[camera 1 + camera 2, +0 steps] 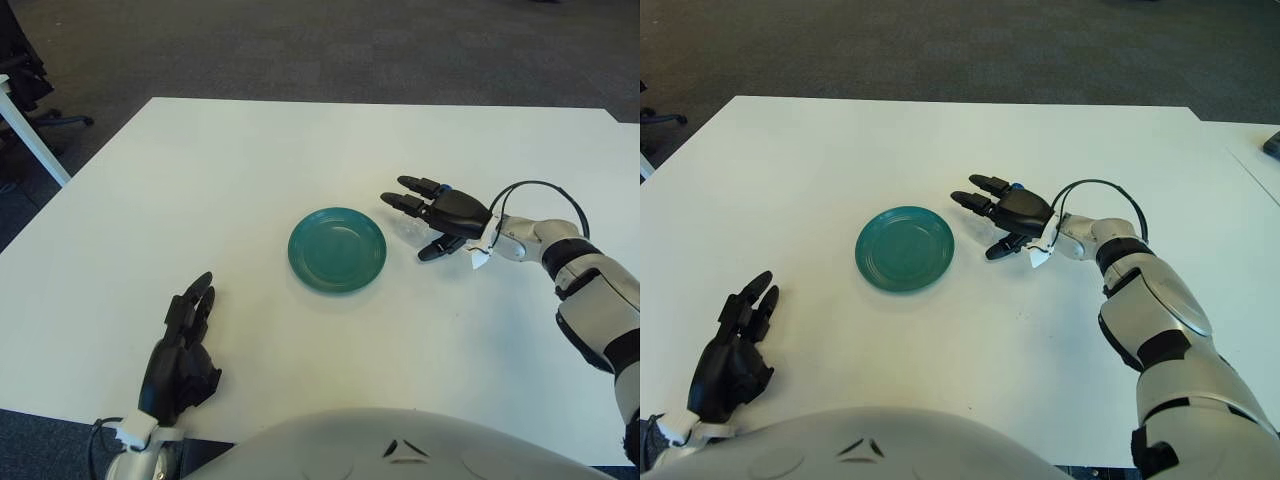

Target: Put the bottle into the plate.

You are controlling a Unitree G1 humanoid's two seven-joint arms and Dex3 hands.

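A round green plate (337, 249) lies in the middle of the white table (250, 160). Just right of it lies a small clear bottle (412, 230) with a blue cap (444, 187), mostly hidden under my right hand (977, 226). That hand hovers low over the bottle, palm down, its fingers (400, 186) stretched toward the plate and its thumb on the near side. The fingers are spread, not closed on the bottle. My left hand (182, 345) shows at the table's near left edge, fingers loosely extended and holding nothing.
A white table leg (30, 135) and an office chair base stand off the far left corner, on grey carpet. A cable (540, 195) loops above my right wrist.
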